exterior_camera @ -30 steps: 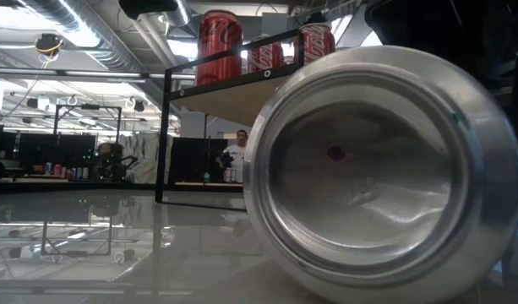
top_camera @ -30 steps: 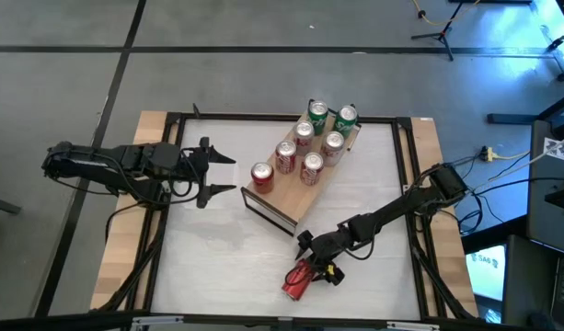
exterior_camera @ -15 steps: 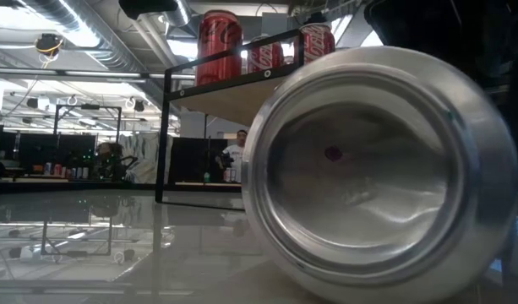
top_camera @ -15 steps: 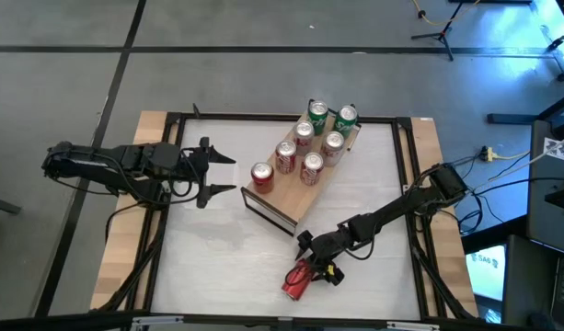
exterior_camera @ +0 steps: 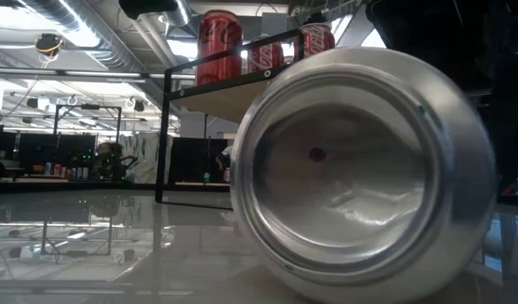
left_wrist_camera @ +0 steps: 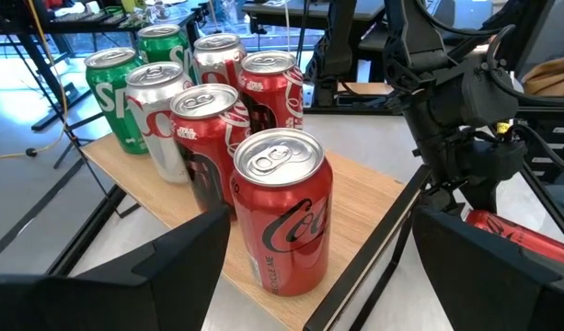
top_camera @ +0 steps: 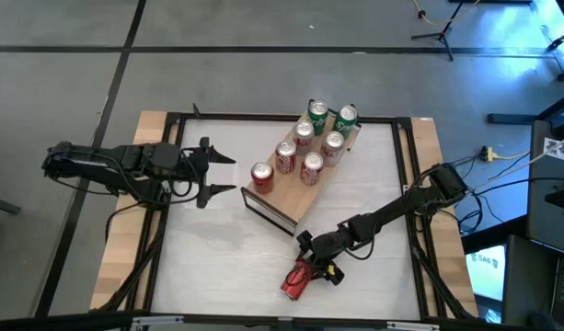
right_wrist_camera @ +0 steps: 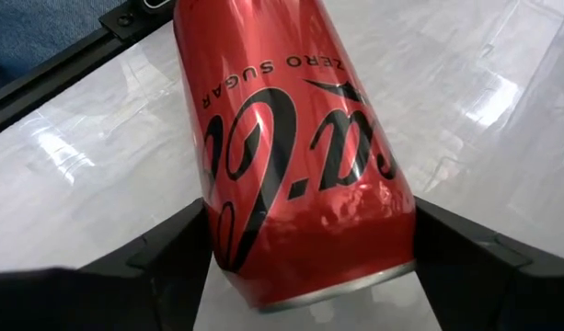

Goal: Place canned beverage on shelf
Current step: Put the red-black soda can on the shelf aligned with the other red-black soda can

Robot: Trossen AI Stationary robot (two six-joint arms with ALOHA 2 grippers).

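Observation:
A red Coca-Cola Zero can (top_camera: 295,281) lies on its side on the white table near the front edge. Its silver base (exterior_camera: 360,169) fills the low view. My right gripper (top_camera: 311,268) reaches it from the far right, with one finger on each side of it (right_wrist_camera: 311,210). The shelf (top_camera: 274,204) stands slantwise at mid-table with several upright cans (top_camera: 309,147) on its wooden board. My left gripper (top_camera: 222,175) hovers open just left of the shelf, facing the nearest red can (left_wrist_camera: 282,211) without touching it. My right gripper pinches the can's two curved sides (right_wrist_camera: 228,241) between its two fingers (right_wrist_camera: 171,257), near the end that faces the gripper. The fingers slant down from the table's far right and lie along the can. The can rests on its side on the table.
The shelf's dark metal end frame (top_camera: 268,213) stands a short way behind the lying can. A dark frame and wooden side strips (top_camera: 125,239) border the white table. The room beyond holds stands and desks.
The lying can has shifted a little on the table: in the low view its base has slid toward the table's left and turned slightly. It stays on its side. Both arms keep their places.

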